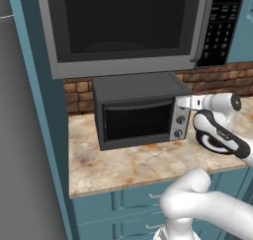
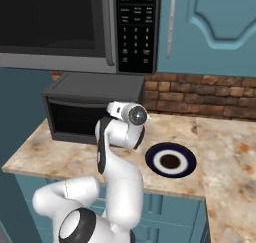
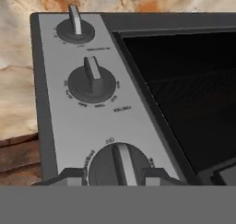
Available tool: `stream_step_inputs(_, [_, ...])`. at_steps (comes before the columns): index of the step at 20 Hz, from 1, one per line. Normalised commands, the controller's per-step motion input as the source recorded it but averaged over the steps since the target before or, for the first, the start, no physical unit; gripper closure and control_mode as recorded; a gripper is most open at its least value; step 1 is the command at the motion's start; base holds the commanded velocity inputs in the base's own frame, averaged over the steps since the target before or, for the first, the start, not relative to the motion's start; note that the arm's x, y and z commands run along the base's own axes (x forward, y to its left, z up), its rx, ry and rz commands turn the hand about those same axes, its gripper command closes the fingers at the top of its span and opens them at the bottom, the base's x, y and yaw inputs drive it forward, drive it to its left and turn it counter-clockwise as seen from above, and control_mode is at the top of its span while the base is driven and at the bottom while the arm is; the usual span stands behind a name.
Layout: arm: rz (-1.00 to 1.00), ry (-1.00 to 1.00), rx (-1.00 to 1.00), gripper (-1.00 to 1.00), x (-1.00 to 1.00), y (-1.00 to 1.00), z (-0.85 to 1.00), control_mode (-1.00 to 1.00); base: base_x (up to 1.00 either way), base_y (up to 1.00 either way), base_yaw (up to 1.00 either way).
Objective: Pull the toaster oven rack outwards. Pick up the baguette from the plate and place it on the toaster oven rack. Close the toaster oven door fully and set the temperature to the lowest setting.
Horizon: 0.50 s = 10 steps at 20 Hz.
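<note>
Gripper [image 3: 117, 178]: pinched on the nearest knob [image 3: 120, 165] of the toaster oven [image 1: 133, 110], fingertips [image 3: 69, 177] flanking its ridge. Two further knobs [image 3: 92, 80] beyond, same silver panel. Toaster oven door [image 1: 136, 119]: shut, beside the panel. Plate [image 2: 170, 160]: on counter [image 1: 123, 165], right of the oven.

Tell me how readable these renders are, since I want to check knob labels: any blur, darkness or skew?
Hand view: rolled, so the silver panel of round knobs runs skewed; its small labels are blurred and unreadable; the dark mesh-look door window is nearly black. Left base view: the small dark grey toaster oven is soft-edged and evenly lit, no glare.
</note>
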Motion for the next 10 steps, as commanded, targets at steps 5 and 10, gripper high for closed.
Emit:
stream_step_inputs(5, [0.1, -0.25, -0.6, 1.0, -0.14, 0.05, -0.05, -1.0, 0.0, 0.0, 0.0])
stream_step_inputs(10, [0.07, -0.16, -0.47, 1.0, -0.03, 0.01, -0.01, -1.0, 0.0, 0.0, 0.0])
